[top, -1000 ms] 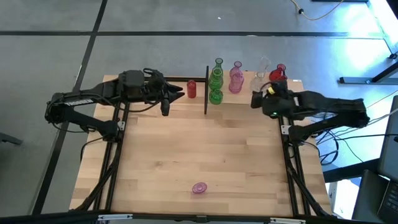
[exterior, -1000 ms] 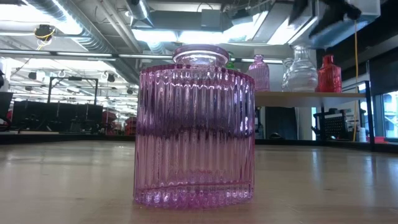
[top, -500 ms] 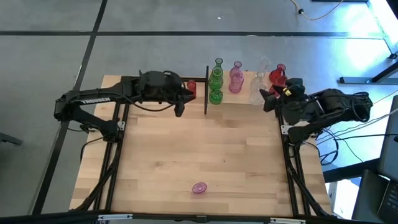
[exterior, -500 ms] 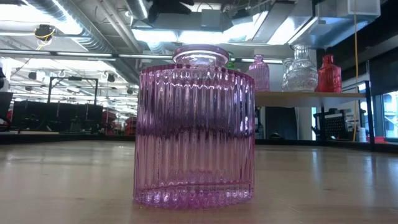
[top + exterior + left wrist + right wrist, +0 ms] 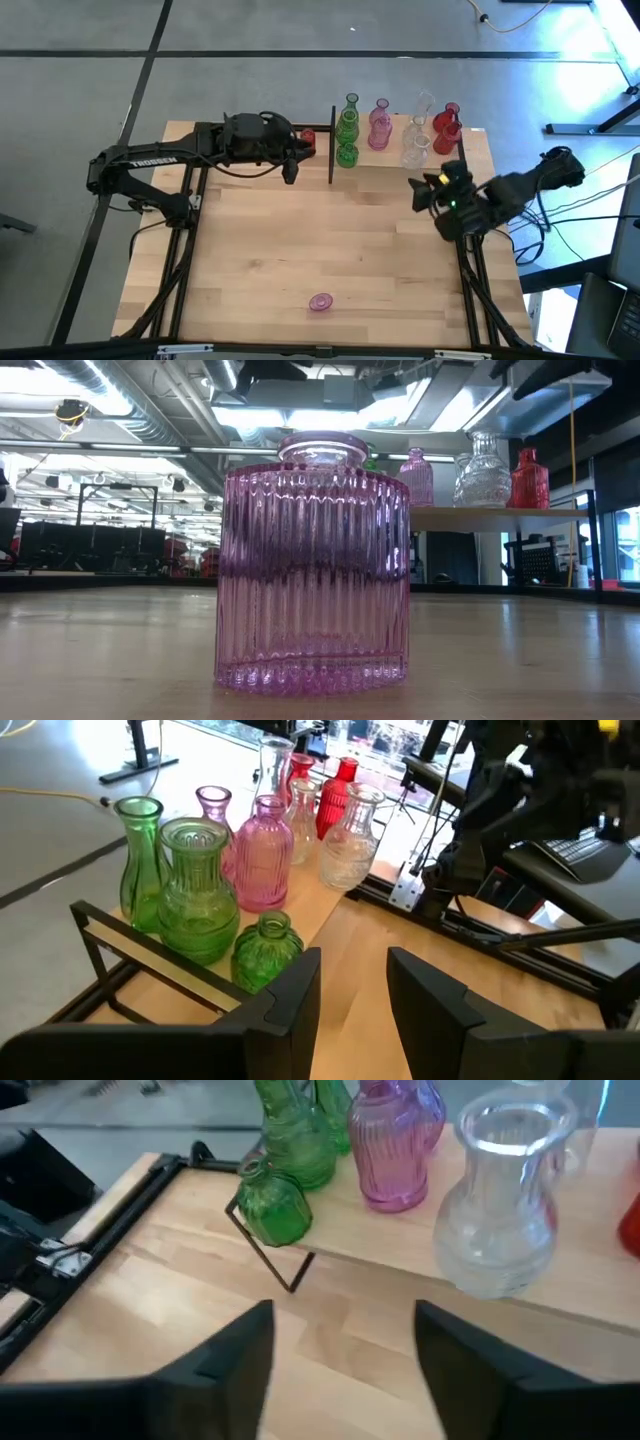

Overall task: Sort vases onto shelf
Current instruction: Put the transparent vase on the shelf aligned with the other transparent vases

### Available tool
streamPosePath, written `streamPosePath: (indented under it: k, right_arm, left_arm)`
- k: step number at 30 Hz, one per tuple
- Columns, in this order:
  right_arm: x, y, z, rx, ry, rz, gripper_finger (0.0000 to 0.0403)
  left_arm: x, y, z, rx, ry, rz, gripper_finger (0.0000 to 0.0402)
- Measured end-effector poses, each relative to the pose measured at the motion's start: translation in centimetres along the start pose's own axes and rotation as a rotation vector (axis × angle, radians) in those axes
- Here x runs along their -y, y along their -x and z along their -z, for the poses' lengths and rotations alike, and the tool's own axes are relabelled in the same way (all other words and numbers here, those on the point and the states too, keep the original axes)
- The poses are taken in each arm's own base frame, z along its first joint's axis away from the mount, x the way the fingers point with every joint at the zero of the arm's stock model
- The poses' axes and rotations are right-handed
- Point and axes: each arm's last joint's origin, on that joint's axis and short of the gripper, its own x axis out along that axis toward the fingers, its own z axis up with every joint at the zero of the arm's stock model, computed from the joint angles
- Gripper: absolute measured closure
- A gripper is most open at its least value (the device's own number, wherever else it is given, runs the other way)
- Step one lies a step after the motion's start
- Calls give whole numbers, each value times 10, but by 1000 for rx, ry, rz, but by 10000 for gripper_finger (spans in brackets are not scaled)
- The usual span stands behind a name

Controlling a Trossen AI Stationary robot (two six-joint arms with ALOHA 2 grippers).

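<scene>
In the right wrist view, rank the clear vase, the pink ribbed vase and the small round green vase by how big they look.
1. Clear vase, which looks largest but also stands nearest the camera.
2. Pink ribbed vase, cut off at the picture's top, so its full size is unsure.
3. Small round green vase, clearly the smallest.

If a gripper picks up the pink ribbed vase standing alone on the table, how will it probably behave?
The pink vase looks like glass, so probably rigid, breakable and somewhat slippery. Its wide flat base suggests it stands steadily and would slide rather than tip when pushed. The vertical ribs may give the fingers some hold.
</scene>
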Motion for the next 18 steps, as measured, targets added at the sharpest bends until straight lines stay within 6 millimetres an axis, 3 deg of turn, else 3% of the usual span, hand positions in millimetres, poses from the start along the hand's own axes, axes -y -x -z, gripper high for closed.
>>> streamPosePath:
  k: [10,18]
  right_arm:
    - [-4,-34,53,112,44,50,388]
    - [-14,-64,71,170,67,170,399]
  left_arm:
    - [0,0,0,0,-39,1,290]
    - [0,0,0,-3,-61,14,290]
